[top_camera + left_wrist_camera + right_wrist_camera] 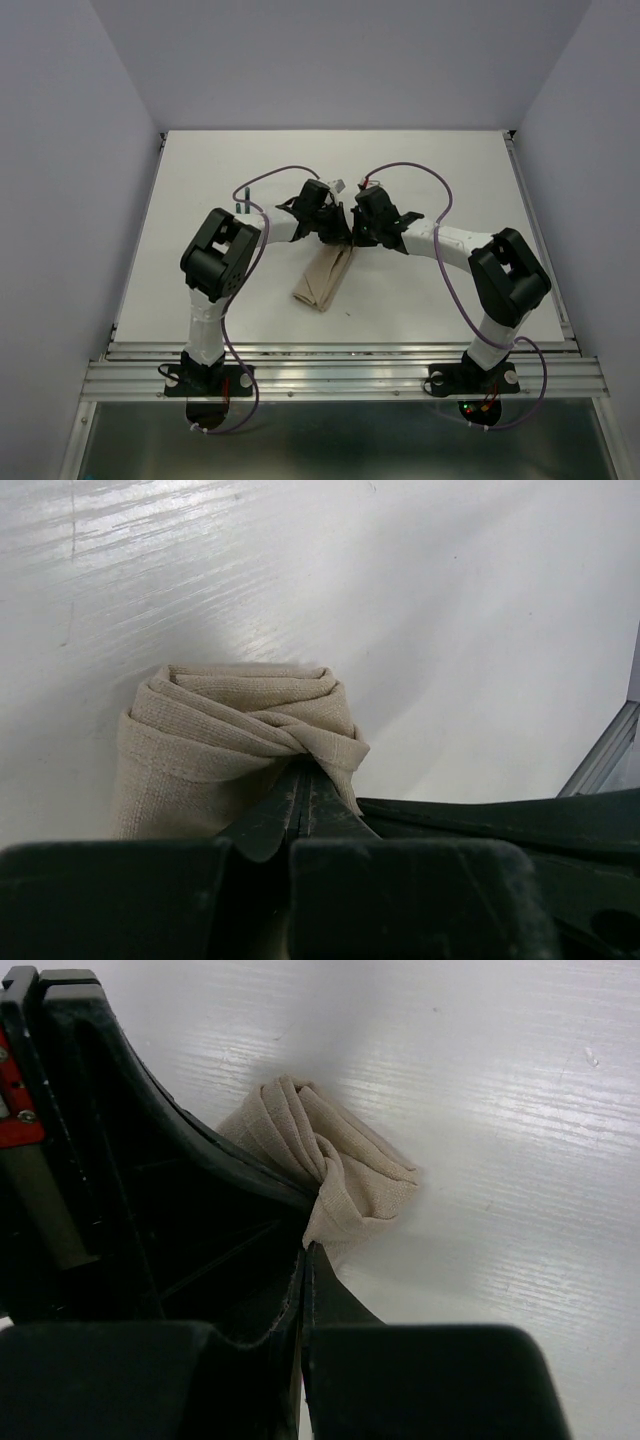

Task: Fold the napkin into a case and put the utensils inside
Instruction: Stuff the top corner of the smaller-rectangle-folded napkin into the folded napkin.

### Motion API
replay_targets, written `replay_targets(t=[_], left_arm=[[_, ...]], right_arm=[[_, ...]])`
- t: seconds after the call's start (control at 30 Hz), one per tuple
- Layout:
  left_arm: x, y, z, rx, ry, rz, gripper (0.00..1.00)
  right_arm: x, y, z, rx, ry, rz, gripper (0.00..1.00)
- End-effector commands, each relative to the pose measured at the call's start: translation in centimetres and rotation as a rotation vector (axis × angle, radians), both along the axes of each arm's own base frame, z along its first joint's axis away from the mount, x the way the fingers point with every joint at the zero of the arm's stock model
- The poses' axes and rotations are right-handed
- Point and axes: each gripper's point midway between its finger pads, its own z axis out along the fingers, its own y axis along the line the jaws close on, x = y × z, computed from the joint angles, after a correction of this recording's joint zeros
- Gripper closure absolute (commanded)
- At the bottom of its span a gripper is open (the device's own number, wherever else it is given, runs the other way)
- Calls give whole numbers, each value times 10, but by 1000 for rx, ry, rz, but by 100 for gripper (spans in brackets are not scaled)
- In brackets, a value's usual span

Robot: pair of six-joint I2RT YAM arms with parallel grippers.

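Observation:
The beige napkin (322,280) lies folded into a narrow oblong in the middle of the table, its far end lifted and bunched. My left gripper (335,233) and right gripper (357,236) meet at that far end, almost touching each other. In the left wrist view the left gripper (304,767) is shut on a twisted fold of the napkin (220,730). In the right wrist view the right gripper (308,1247) is shut on the napkin's corner (350,1175). Thin dark green utensil handles (243,203) lie behind the left arm; their metal ends are too small to make out.
White table (450,160) with raised rails along its left and right sides. A metal frame (340,375) runs along the near edge, with the arm bases bolted to it. Purple cables loop over both arms. The left gripper's body (150,1190) fills the left of the right wrist view.

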Motion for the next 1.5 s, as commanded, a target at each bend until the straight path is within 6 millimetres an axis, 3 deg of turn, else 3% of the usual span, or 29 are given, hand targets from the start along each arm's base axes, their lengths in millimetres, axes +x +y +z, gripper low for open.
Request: replay_targets(t=[0.0,0.17,0.27,0.33,0.37,0.53,0.73,1.47], left_arm=[[5,-15,5,-32,-21,6,100],[3,-17,8,-33,-27,18,100],[-1,-15,22,-42,-48,16,100],[-6,-11,41,-57,-78,13,100],[-8,-10,37,-49,-69,12,100],[-17,1,65,-53,-110,15,100],[-24,3,79,-59,-121,-5,100],[-19,46,35,138,-126,80,100]], right_arm=[[8,21,38,82,-77,47,99],[7,15,34,63,-79,27,99],[7,12,32,57,-77,19,99],[7,11,32,55,-79,12,99],[7,11,32,53,-79,10,99],[11,7,33,50,-85,-3,99],[11,7,32,49,-83,-3,99],[8,7,31,53,-77,3,99]])
